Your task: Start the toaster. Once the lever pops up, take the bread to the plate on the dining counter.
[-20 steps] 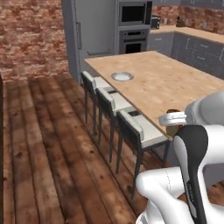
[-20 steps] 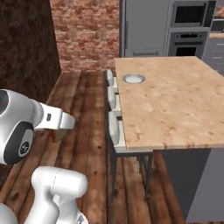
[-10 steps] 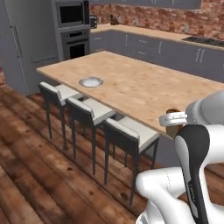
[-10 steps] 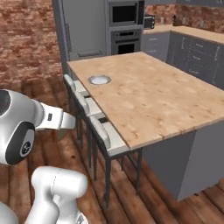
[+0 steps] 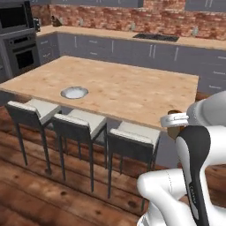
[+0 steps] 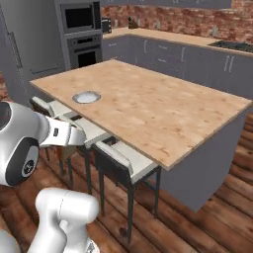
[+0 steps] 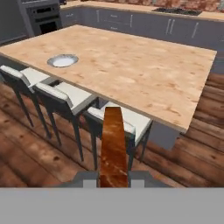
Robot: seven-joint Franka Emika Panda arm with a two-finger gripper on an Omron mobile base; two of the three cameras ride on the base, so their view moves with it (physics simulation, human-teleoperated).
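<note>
Bread (image 7: 113, 148) sits edge-on between your jaws, which are closed narrow on it, held out over the wooden floor (image 7: 39, 153) short of the stools (image 7: 65, 94). To the left you have the plate (image 7: 62, 60) lying near the table (image 7: 131, 65) edge, well apart from the slice.

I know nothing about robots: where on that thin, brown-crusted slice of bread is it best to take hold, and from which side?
At one end of the thin tan slice of bread with brown crust, pinching across its two flat faces. The slice is thin, so the jaws need only a narrow gap. Coming in from the end leaves most of the slice sticking out free, probably easy to lay down flat.
</note>
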